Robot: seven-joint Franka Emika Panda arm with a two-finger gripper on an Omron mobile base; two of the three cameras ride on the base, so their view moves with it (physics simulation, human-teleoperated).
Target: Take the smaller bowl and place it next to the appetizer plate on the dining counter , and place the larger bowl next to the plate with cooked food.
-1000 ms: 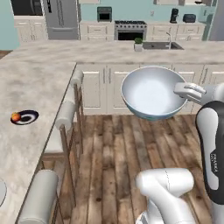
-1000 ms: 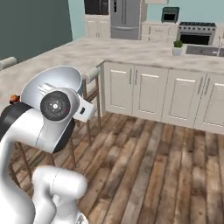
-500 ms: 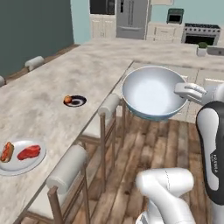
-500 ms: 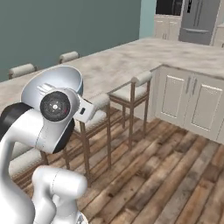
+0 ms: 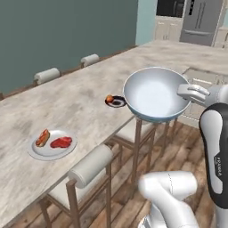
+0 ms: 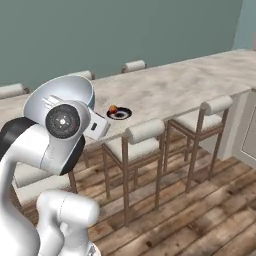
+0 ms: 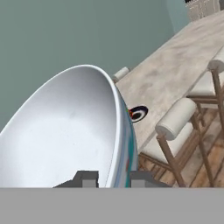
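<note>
— Going left to right along the table [image 5: 84, 100], what do we have?

— The pale plate [image 5: 52, 144] with the hot dog, then the small dark plate [image 5: 116, 102], then our white bowl [image 5: 156, 94] held in the air beyond the table edge.

— How will it handle?

— We judge it stiff, glossy, likely slippery and breakable; the rim is the place to hold.

— And the pincer [image 7: 113, 178]?

— Nearly closed, clamping the bowl's rim wall.

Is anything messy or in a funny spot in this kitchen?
Nothing is spilled or broken. The one odd thing is the larger bowl: it hangs in the air, pinched at its rim by the gripper, above a stool beside the dining counter. Both plates sit flat with their food on them.
</note>
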